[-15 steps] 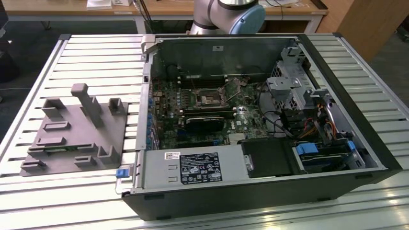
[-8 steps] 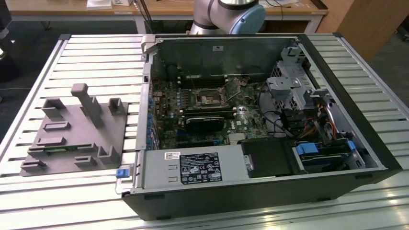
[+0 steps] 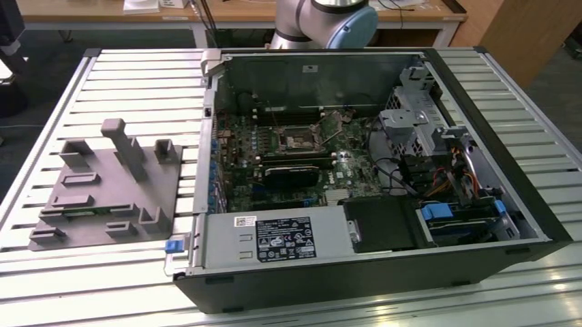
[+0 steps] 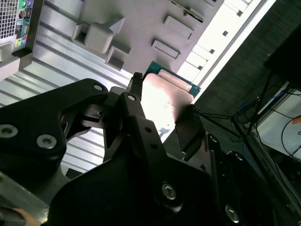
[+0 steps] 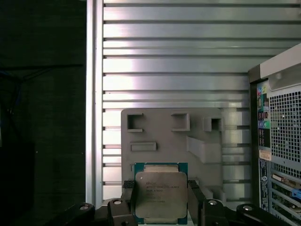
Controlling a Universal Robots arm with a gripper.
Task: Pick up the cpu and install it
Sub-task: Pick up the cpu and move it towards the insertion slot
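First wrist view: gripper (image 5: 161, 201) clamps cpu (image 5: 161, 190) by opposite edges, presumably to hold it level; both hang over tray (image 5: 160, 129) edge.

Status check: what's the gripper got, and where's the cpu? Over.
Gripper shut on the cpu, silver top showing in both wrist views. Grey tray beneath it, computer case alongside. Nothing seen in the way.
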